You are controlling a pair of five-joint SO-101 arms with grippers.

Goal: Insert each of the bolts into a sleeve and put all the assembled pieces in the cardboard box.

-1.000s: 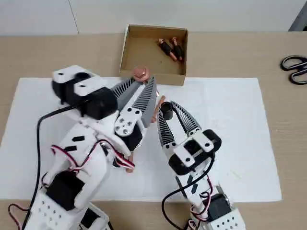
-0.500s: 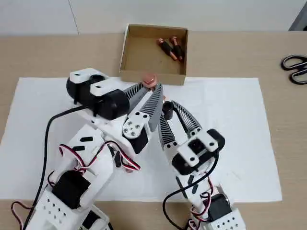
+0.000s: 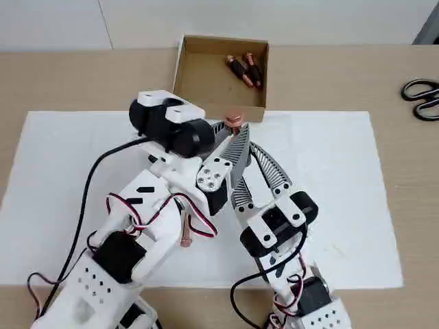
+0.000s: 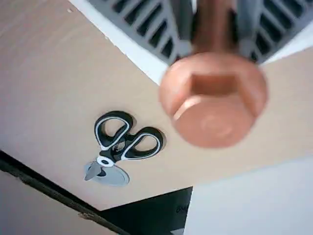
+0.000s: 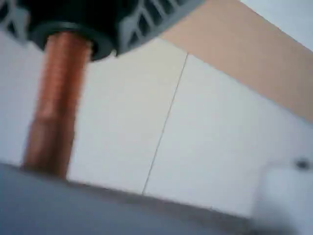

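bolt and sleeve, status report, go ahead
Left gripper shut on bolt; right gripper shut on sleeve. Shank end inside sleeve. Just beyond, cardboard box with two pieces in it.

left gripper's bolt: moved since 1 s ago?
Yes. The bolt in the left gripper shifted right along the box's front wall, toward its right corner.

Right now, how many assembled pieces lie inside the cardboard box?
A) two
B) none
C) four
A: two assembled pieces lie side by side on the floor of the cardboard box, near its right wall in the high view.
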